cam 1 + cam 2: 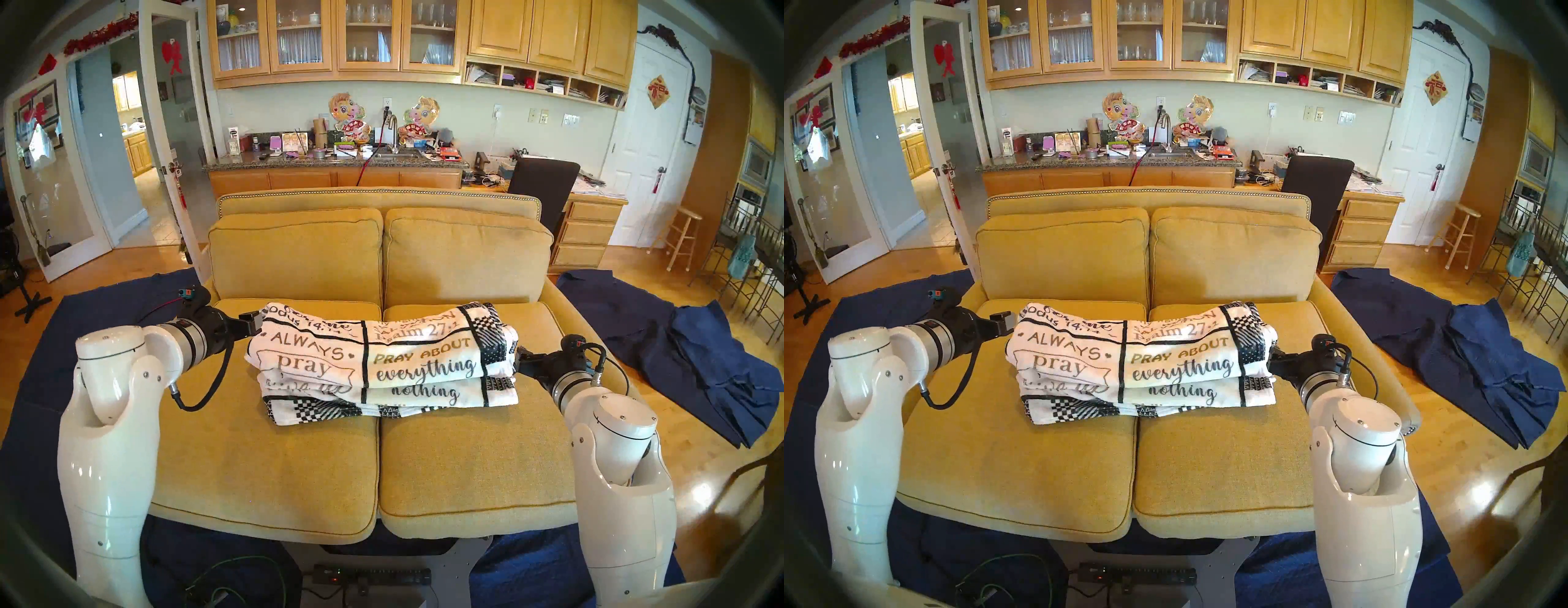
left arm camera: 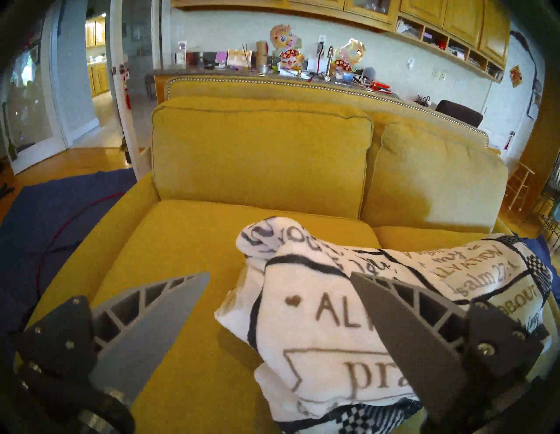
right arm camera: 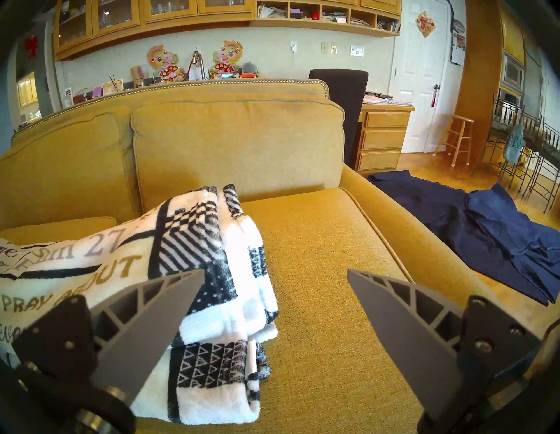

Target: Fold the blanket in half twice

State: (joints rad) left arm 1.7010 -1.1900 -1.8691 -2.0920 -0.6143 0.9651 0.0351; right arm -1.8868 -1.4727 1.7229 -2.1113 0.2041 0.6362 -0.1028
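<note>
Fingers (image 1: 250, 319) of the left arm are seen spread beside the left end of the folded blanket (image 1: 373, 361), which lies across both seat cushions of the yellow sofa (image 1: 263, 458). Left wrist view: fingers (image 2: 394, 327) wide apart, nothing gripped, blanket (image 2: 318, 318) partly behind one. Right wrist view: fingers (image 3: 145, 318) wide apart, empty, beside the blanket's (image 3: 212, 257) checkered end.

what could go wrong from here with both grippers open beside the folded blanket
The blanket is stacked unevenly, its lower layers sticking out at the front, so a nudge could slide it apart. The open left gripper and right gripper sit close to its ends and might snag the fleece when pulling away.
</note>
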